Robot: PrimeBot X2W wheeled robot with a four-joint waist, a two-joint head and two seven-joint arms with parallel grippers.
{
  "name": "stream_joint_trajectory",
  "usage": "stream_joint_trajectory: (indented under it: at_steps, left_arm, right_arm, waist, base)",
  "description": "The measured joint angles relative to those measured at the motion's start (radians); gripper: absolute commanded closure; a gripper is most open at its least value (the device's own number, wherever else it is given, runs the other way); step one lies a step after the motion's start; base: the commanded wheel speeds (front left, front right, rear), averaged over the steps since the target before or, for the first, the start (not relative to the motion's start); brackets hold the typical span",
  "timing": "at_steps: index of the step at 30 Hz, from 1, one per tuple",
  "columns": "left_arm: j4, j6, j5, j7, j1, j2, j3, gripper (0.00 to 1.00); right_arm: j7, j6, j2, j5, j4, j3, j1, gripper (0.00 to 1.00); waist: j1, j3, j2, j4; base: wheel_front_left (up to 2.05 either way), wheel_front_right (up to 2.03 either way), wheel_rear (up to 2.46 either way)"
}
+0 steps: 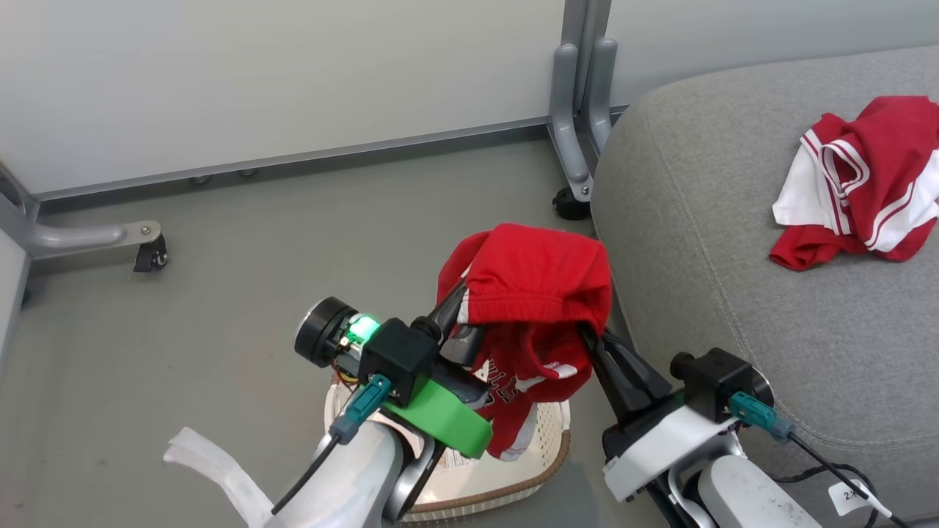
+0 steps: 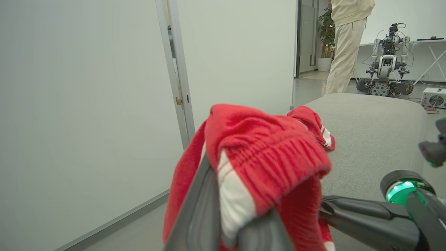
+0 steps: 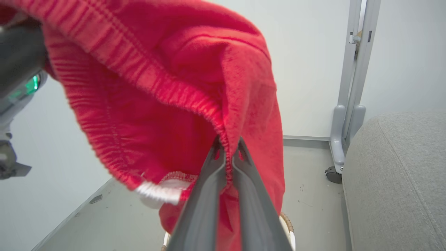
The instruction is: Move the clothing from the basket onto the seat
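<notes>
Progress stands at about half, in my judgement. One red garment (image 1: 858, 183) lies crumpled on the seat (image 1: 733, 293), well to the right of the basket (image 1: 513, 480). The second garment (image 1: 539, 290) hangs stretched above the basket, its lower folds drooping over the opening. Your left gripper (image 1: 455, 312) is pressed together on the cloth at one side; your right gripper (image 3: 228, 157) pinches the elastic waistband at the other. Remaining: carry this piece from over the basket to the seat and release it.
</notes>
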Motion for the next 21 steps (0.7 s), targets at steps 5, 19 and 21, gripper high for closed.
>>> stream_joint_trajectory:
  at_steps: [5,19,21]
  left_arm:
    - [0.011,0.006,-0.001,0.000,0.001,0.004,-0.002,1.00]
    - [0.046,0.013,-0.020,0.034,0.006,0.008,-0.015,0.00]
    - [0.047,0.012,-0.022,0.034,0.006,0.008,-0.018,0.00]
  right_arm:
    - [0.000,0.000,-0.004,0.005,-0.008,-0.008,-0.002,1.00]
    - [0.000,0.000,-0.002,0.015,-0.016,-0.021,0.000,1.00]
    - [0.000,0.000,-0.002,0.015,-0.017,-0.023,-0.001,1.00]
  waist:
    - [0.0000,0.001,0.0000,-0.007]
    - [0.0000,0.004,0.0000,-0.011]
    - [0.0001,0.006,0.0000,-0.010]
  base:
    - [0.00,0.00,0.00]
    - [0.00,0.00,0.00]
    - [0.00,0.00,0.00]
